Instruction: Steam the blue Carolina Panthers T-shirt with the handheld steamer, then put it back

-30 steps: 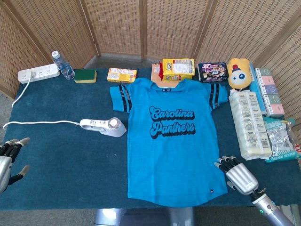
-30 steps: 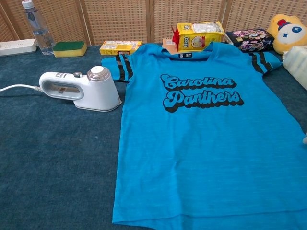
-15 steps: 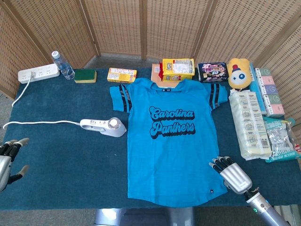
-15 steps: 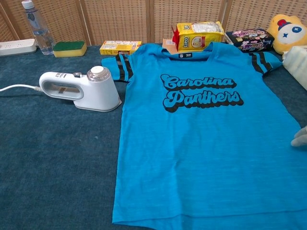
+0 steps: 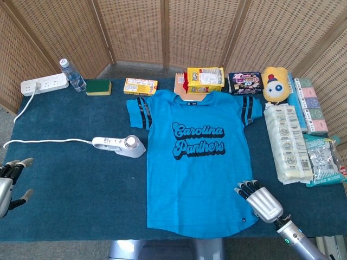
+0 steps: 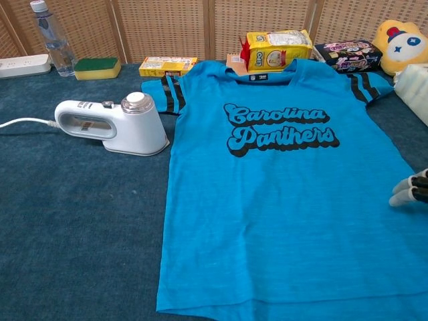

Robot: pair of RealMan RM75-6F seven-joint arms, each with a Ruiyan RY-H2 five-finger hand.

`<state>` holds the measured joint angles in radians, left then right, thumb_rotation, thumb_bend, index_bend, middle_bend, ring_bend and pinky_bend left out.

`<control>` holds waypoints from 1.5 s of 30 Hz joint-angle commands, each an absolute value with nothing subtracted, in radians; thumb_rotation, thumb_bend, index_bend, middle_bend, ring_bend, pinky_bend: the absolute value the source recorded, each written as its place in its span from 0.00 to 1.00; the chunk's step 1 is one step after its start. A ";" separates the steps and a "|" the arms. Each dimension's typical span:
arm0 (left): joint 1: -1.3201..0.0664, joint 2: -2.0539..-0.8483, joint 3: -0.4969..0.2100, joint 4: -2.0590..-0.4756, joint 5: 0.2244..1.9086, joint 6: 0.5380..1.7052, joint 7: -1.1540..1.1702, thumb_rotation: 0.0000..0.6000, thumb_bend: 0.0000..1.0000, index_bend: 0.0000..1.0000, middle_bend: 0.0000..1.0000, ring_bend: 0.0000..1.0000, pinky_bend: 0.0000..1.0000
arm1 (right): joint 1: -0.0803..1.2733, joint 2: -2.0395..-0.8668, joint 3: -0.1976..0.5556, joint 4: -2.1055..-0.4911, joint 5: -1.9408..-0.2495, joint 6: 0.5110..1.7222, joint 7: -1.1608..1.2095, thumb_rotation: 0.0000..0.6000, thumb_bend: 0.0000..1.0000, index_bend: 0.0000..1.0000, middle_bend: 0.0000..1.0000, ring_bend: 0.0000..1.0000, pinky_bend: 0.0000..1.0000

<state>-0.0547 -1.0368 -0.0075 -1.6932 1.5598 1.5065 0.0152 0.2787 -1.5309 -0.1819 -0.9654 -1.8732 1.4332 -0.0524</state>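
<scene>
The blue Carolina Panthers T-shirt (image 5: pixel 198 162) (image 6: pixel 281 194) lies flat on the dark blue table cloth, collar toward the back. The white handheld steamer (image 5: pixel 120 145) (image 6: pixel 114 125) stands on its base just left of the shirt, its cord running left. My right hand (image 5: pixel 259 199) (image 6: pixel 409 189) is over the shirt's lower right edge, fingers apart and holding nothing. My left hand (image 5: pixel 10 181) hangs at the table's front left corner, fingers apart, empty, far from the steamer.
A power strip (image 5: pixel 44 84), water bottle (image 5: pixel 72 75), sponge (image 5: pixel 98 86) and snack boxes (image 5: pixel 205 79) line the back edge. Packaged goods (image 5: pixel 287 142) and a yellow plush toy (image 5: pixel 275 84) stand along the right side.
My right hand has moved left, from beside the shirt onto its lower right edge. The left hand, steamer and shirt have stayed put.
</scene>
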 commanded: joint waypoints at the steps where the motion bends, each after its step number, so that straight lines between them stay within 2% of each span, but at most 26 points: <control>1: -0.056 -1.039 -0.008 -1.687 1.560 1.506 0.009 1.00 0.25 0.15 0.29 0.21 0.26 | 0.283 -1.532 -0.180 -0.982 -1.873 1.430 -0.063 1.00 0.12 0.27 0.25 0.26 0.28; 7: -0.058 -1.044 -0.008 -1.672 1.561 1.507 -0.008 1.00 0.25 0.15 0.29 0.21 0.26 | 0.291 -1.537 -0.175 -1.019 -1.877 1.427 -0.086 1.00 0.15 0.32 0.27 0.28 0.30; 21: -0.066 -1.041 -0.013 -1.658 1.563 1.506 -0.020 1.00 0.25 0.15 0.29 0.21 0.26 | 0.305 -1.544 -0.170 -1.050 -1.878 1.409 -0.120 1.00 0.29 0.43 0.34 0.34 0.38; 29: -0.070 -1.044 -0.014 -1.654 1.567 1.507 -0.025 1.00 0.25 0.15 0.29 0.21 0.26 | 0.310 -1.546 -0.171 -1.063 -1.888 1.420 -0.122 1.00 0.40 0.54 0.45 0.46 0.56; 45: -0.089 -1.038 -0.012 -1.651 1.577 1.486 -0.015 1.00 0.25 0.15 0.29 0.21 0.26 | 0.319 -1.551 -0.173 -1.076 -1.889 1.417 -0.111 1.00 0.48 0.65 0.58 0.61 0.74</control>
